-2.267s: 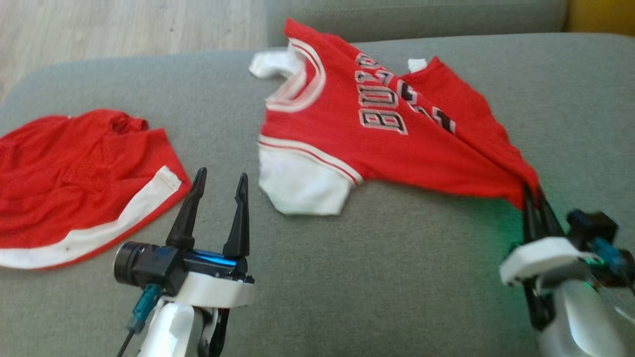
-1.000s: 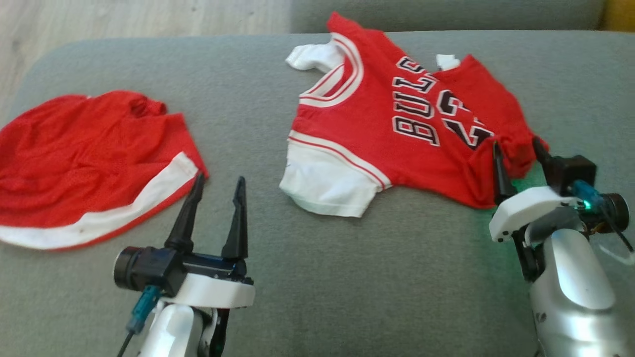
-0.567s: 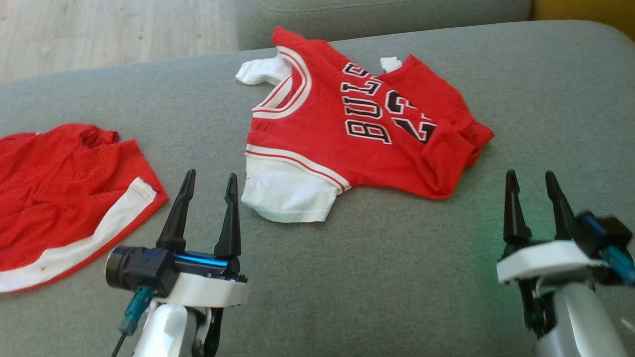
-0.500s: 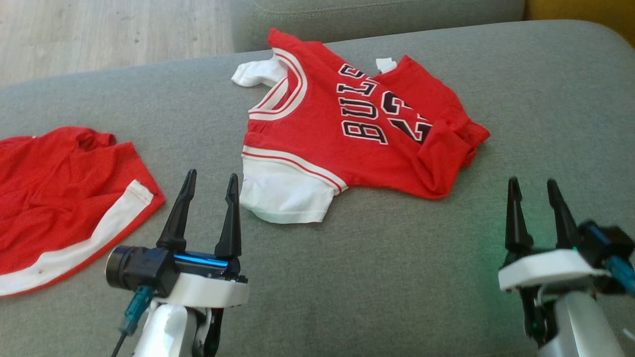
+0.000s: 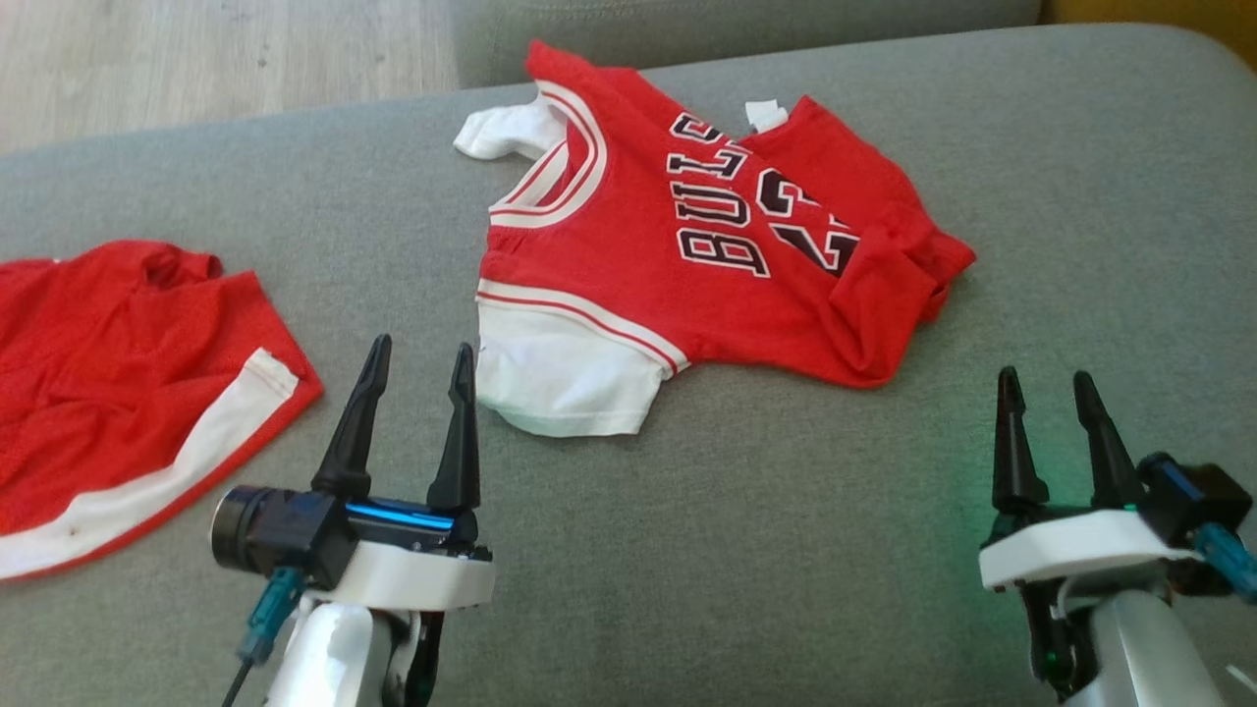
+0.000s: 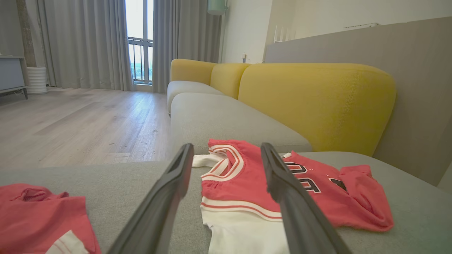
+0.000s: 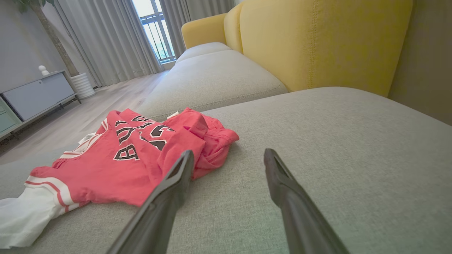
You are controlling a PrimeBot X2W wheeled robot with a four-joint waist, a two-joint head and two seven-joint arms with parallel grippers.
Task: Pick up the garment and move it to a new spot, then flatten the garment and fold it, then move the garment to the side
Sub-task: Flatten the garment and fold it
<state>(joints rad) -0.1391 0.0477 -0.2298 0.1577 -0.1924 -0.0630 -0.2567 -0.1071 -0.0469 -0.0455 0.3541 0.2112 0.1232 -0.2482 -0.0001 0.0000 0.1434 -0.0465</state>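
Hovering low over the grey woven sofa cushion (image 5: pixel 746 550), the left gripper (image 5: pixel 421 346) and the right gripper (image 5: pixel 1043 375) both stand with their long dark fingers spread and nothing between them. Just beside the left gripper's right fingertip lies the near white sleeve (image 5: pixel 565 378) of the task's garment, a red short-sleeved basketball shirt with white sleeves (image 5: pixel 687 304) and striped trim.

That shirt rests front-up toward the far middle of the cushion, free of both claws. Its long axis runs across the robot's front, angled away on the left. The collar (image 5: pixel 550 172) points to the far left and the hem to the right. The hem end (image 5: pixel 899 295) is not flat: a corner is folded back over the chest and bunched. It lies ahead and to the left of the right gripper, with bare cushion between.

So the left arm is nearer the sleeve and shoulder side, and the right arm is nearer the rumpled hem. I judge that flattening is the step in hand, and that it turns on drawing that hem corner out rightward along the axis.

Across the chest, black letters edged in white read "BUL". A crease swallows what follows, apart from a final "S". Below them a number begins with 2, its second digit half covered by the fold.

Well apart to the left lies a second red mesh garment with a white band (image 5: pixel 128 373). Beyond the cushion are a yellow sofa backrest (image 6: pixel 317 102) and pale wooden floor (image 5: pixel 196 59).
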